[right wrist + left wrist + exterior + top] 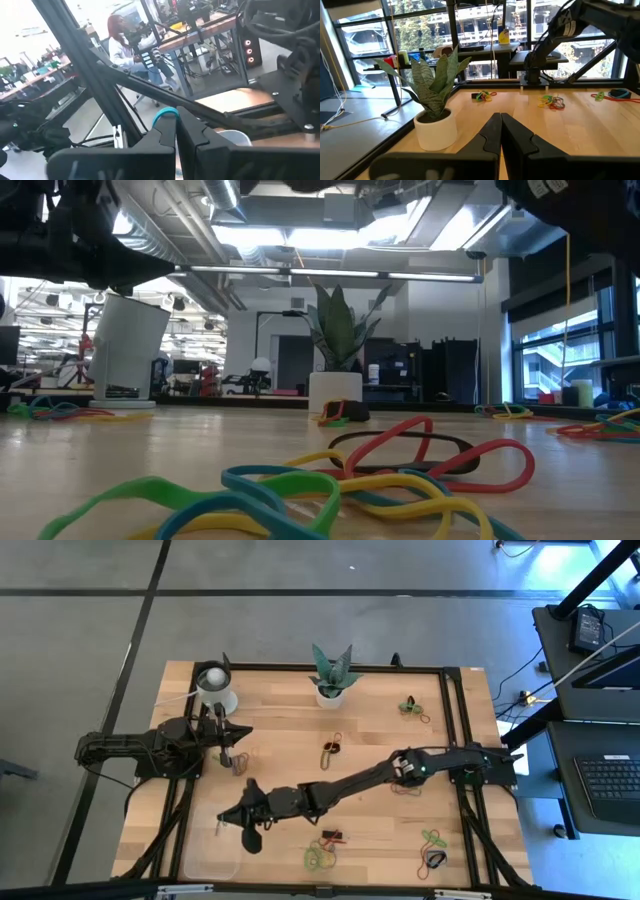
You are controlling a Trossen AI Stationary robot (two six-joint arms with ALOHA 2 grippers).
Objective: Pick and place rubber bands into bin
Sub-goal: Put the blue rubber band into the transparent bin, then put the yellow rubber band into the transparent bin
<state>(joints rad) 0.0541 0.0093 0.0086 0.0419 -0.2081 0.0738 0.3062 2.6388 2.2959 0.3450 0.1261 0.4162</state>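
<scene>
Since the right pincer point(176, 122) is clenched on a teal elastic rubber band point(164, 114) and sits out over the near-left part of the pale wooden worktop point(370, 740), we judge the step in hand is the drop into the small clear rounded plastic bin point(210, 862). To do it well we would centre the fingertips over the bin's opening, lower a little, then open fully so the thin loop does not cling to a finger or bounce off the rim. The bin stands at the near-left corner, just beside that pincer; it is see-through and hard to make out. Other bands lie in loose bunches of green, yellow, red and orange point(318, 856) across the worktop, thin and tangled. The left pincer point(499, 130) is clenched on nothing, waiting near the white cylindrical lamp point(215, 687).
</scene>
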